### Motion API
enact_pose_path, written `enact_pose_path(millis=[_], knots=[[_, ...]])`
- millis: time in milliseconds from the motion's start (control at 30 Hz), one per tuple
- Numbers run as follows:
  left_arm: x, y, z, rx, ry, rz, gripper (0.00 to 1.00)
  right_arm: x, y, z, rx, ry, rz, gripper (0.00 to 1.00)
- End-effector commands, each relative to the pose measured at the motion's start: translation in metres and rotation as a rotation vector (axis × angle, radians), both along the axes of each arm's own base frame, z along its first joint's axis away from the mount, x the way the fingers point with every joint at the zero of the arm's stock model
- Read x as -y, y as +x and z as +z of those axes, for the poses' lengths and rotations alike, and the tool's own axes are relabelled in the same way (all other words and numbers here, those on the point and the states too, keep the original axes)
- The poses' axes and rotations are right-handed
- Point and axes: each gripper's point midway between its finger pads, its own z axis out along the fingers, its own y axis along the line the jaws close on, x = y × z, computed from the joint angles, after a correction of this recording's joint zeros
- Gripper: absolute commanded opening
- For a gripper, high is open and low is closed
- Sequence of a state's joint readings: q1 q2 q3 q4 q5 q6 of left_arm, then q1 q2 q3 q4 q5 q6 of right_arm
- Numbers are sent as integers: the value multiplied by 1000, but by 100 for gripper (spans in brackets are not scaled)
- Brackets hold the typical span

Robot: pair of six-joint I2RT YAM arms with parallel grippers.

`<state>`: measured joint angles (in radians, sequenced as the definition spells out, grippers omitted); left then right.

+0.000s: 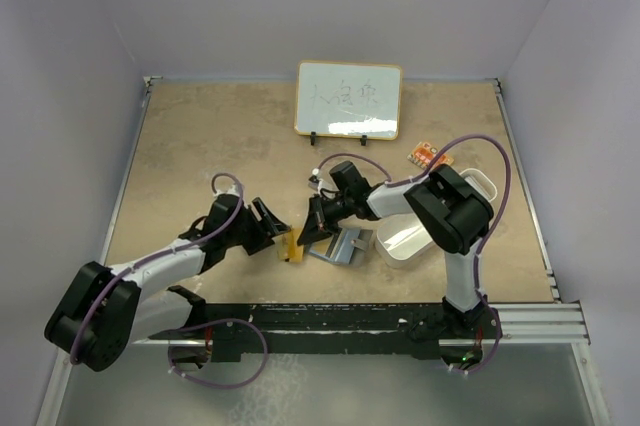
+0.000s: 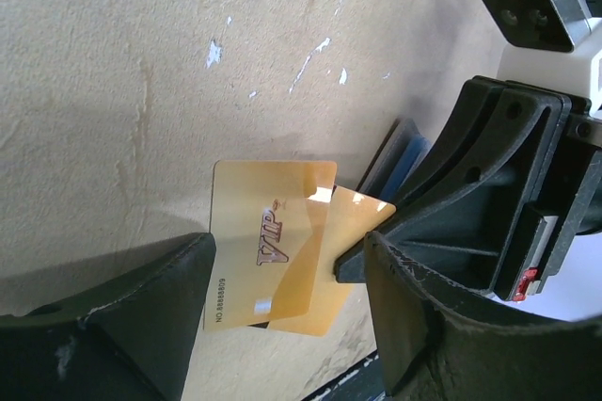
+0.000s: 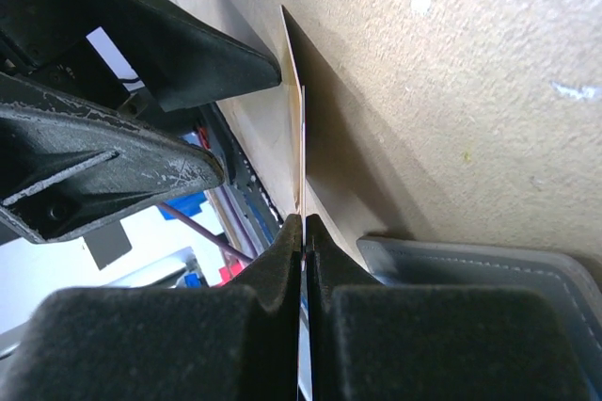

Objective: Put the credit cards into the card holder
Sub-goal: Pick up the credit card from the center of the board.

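Two gold cards [image 2: 268,250], pinched in R gripper [image 3: 303,224]

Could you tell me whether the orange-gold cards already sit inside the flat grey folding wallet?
No, the right gripper pinches the orange-gold cards edge-on, outside the grey wallet beside it.

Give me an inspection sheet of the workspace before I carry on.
Surface: tan table, white scuffs.
Job's things: orange-gold cards held beside the grey card holder; blue card edge seemingly at the holder.
Clutter: whiteboard, white tray, small orange item.
Grippers: right gripper jaws shut on the orange-gold cards; left gripper jaws open astride them.
Cables: purple cables loop off both arms.
Surroundings: plain pale walls.
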<state>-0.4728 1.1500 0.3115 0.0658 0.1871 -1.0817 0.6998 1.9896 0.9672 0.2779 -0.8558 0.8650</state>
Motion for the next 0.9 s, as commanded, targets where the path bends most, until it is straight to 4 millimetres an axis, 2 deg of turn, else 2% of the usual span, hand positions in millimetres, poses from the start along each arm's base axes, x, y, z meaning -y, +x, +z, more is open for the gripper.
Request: enact_pose_path(millis=[0,233,467,533,867], knots=[[-32,-54,-51,-208,152,-9,65,0,1,25,42,64,2,0],[-39,-58,-53,-219,174,17,66,6,-3,23,40,51,-4,0],[-37,-57,-50,-212,158,18,67,1,2,39,72,97,-10,0],[-36,-57,-50,-209,154,15,67,5,-4,35,58,94,-9,0],[-32,-54,-48,-186,118,17,68,2,-3,37,61,135,-22,0]])
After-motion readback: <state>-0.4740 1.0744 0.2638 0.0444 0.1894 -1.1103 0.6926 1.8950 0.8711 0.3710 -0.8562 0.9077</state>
